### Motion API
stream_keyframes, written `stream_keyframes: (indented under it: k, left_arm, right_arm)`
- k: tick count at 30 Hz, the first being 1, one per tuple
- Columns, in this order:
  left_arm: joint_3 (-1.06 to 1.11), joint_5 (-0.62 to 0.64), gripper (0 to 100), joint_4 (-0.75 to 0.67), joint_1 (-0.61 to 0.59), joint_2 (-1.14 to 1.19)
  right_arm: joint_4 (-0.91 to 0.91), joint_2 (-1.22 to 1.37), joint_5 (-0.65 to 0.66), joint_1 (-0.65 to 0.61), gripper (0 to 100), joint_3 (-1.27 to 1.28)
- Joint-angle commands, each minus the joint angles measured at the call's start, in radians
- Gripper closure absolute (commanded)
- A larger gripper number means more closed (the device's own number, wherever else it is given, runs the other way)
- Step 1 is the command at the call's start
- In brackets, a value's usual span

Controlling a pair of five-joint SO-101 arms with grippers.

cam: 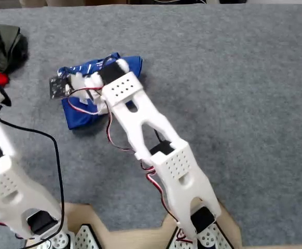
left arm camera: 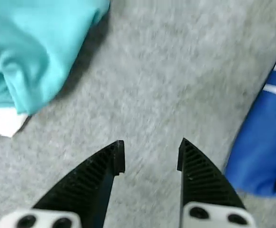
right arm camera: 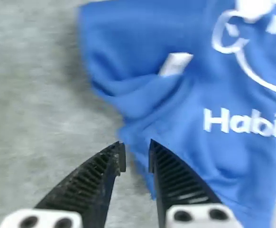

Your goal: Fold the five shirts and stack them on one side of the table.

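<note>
The task looked barely begun: the rumpled blue printed cotton shirt [cam: 78, 115] lay upper left on the grey felt surface [cam: 234, 78], the right hand [right arm camera: 135, 154] narrowly parted at its edge, the left hand [left arm camera: 151, 154] about half open, and a teal cloth shirt [left arm camera: 29, 42] seemingly unfolded nearby.

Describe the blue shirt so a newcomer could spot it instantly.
On the grey table, look to the left of centre, where the right gripper is. The blue shirt lies beneath it. It is blue with white print, unlike the dark garment in the corner.
</note>
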Motion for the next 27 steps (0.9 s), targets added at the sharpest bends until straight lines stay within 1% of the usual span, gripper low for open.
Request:
stream_keyframes:
  k: [1,3,6,8,12,17,27]
  left_arm:
    - [0.064,-0.038,81,0.009,-0.018,-0.096]
    - [0.092,-0.061,81,0.009,-0.018,-0.101]
    - [0.114,-0.074,81,0.009,-0.018,-0.099]
    - [0.123,-0.074,81,0.009,-0.018,-0.097]
    - [0.144,-0.074,81,0.008,-0.015,-0.097]
    - [0.146,-0.069,81,0.008,-0.009,-0.097]
    - [0.146,-0.068,81,0.008,0.021,-0.097]
  right_arm:
    - [-0.072,-0.005,-0.006,0.012,89.9,-0.007]
    - [-0.097,0.002,-0.009,0.01,87.5,0.005]
    - [-0.12,0.041,-0.011,0.015,79.8,0.018]
    - [-0.115,0.07,-0.011,0.027,77.6,0.018]
    - [-0.095,0.087,-0.011,0.053,79.7,0.018]
    - [-0.034,0.085,-0.011,0.054,79.3,0.018]
    - [-0.032,0.09,-0.009,0.048,79.3,0.071]
